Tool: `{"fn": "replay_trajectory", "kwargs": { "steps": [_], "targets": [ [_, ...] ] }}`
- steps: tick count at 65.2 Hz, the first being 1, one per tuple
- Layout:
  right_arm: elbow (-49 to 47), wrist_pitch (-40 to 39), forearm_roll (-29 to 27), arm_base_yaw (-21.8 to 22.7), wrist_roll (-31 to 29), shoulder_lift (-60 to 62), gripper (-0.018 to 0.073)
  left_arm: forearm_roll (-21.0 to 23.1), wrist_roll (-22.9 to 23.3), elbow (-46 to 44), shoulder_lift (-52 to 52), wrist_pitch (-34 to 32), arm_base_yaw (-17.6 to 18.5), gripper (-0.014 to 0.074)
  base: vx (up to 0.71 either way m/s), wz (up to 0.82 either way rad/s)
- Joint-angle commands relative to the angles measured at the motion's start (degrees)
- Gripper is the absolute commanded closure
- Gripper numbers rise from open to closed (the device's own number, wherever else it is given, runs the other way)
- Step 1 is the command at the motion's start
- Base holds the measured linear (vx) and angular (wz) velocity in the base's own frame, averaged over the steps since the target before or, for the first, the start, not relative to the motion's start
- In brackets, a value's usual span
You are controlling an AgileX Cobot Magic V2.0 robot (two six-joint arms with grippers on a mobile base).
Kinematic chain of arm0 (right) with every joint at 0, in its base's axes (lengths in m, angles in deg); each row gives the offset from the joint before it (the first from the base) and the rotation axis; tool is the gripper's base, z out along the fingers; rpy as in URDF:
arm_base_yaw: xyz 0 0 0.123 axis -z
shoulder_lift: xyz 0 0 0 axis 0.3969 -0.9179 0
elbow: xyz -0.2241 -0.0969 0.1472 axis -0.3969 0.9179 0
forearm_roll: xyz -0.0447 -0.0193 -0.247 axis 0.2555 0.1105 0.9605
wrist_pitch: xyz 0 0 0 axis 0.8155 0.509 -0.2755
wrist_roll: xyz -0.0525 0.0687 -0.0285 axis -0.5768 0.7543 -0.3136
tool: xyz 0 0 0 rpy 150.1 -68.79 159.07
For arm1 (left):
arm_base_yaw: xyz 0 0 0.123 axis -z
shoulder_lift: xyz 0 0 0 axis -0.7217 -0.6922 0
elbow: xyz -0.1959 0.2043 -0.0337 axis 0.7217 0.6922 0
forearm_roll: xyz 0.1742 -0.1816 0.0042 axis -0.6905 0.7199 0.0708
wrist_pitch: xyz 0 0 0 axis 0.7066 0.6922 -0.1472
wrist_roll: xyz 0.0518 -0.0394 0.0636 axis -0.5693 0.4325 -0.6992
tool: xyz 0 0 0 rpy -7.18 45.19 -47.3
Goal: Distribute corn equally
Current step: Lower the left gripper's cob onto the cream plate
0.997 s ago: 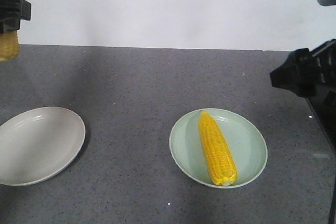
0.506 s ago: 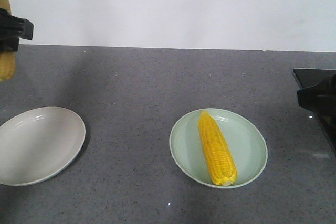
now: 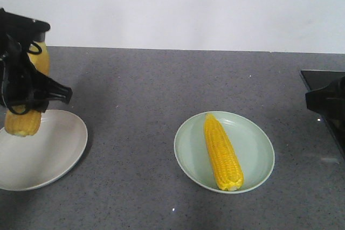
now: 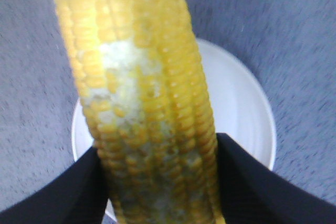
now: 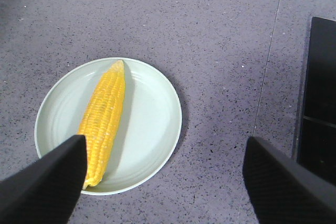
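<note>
While one corn cob [image 3: 25, 112] is held roughly level in the left gripper [image 3: 27, 92], whose black fingers [image 4: 68, 192] are clamped on its sides, it sits just above the white plate [image 3: 54, 154] at the left of the grey counter [image 3: 140, 84]. A second corn cob [image 3: 222, 152] lies flat on the pale green plate [image 3: 256, 154] nearer the middle, its tapered tip pointing away from the front edge. To the right of that plate hovers the right gripper [image 5: 163, 182], its fingers spread wide apart and holding nothing, near a black panel [image 5: 319, 103].
</note>
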Motion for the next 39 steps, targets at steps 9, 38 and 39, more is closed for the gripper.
{"fn": "replay_trajectory", "kwargs": {
  "steps": [9, 38, 39],
  "targets": [
    [-1.4, -3.9, 0.5, 0.3, 0.0, 0.3, -0.0019, -2.3, 0.6, 4.9, 0.5, -2.4, 0.0, 0.0468, 0.0, 0.0],
    [-1.4, -3.9, 0.4, 0.3, 0.0, 0.3, -0.0019, -2.3, 1.5, 7.4, -3.9, -3.1, 0.0, 0.0468, 0.0, 0.0],
    [-1.4, -3.9, 0.4, 0.3, 0.0, 0.3, -0.0019, -2.3, 1.5, 7.4, -3.9, -3.0, 0.0, 0.0468, 0.0, 0.0]
  ]
}}
